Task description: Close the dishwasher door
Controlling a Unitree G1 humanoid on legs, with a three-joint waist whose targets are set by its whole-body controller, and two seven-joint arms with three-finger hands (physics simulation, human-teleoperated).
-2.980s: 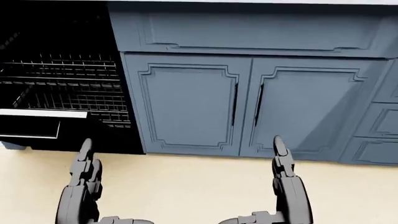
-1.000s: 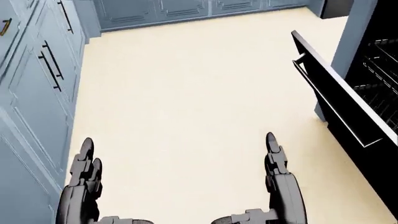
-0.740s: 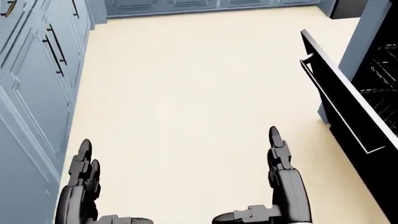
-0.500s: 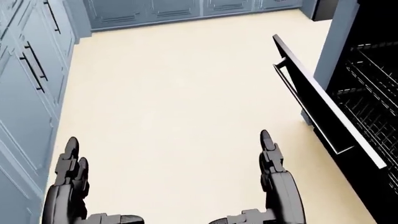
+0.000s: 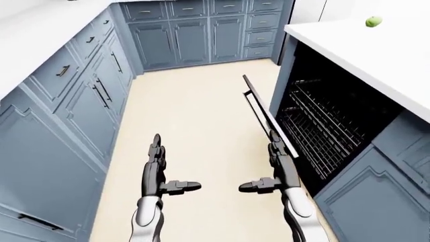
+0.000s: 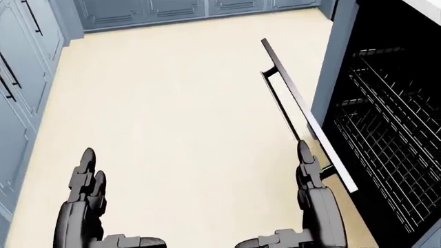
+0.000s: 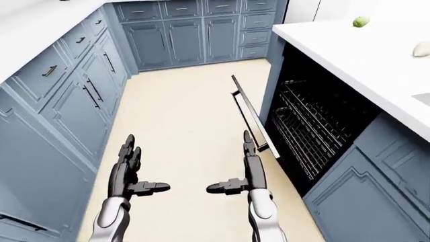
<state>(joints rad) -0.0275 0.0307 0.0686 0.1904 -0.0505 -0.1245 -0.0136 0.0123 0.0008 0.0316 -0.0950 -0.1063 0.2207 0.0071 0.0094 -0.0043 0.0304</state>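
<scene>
A cream floor (image 5: 195, 111) runs between blue cabinets (image 5: 80, 101). The dishwasher door (image 5: 265, 116) hangs half open at right of centre, wire racks (image 5: 322, 126) behind. Left hand (image 5: 158, 171) and right hand (image 5: 277, 166) are spread, empty; the right seems just beside the door. A white tabletop (image 7: 363, 50) carries a green fruit (image 7: 361, 21).

The black dishwasher door (image 5: 262, 113) stood partly open, tilted outward, its lower edge just beside the right hand (image 5: 278, 166), right of it.

I see the dishwasher (image 5: 329, 126) at right under the counter (image 7: 363, 55), its door (image 7: 252, 116) hanging half open over the floor (image 5: 195, 116). Cabinets (image 5: 80, 96) run along left and top. 2 racks (image 6: 393, 150) sit inside.
</scene>
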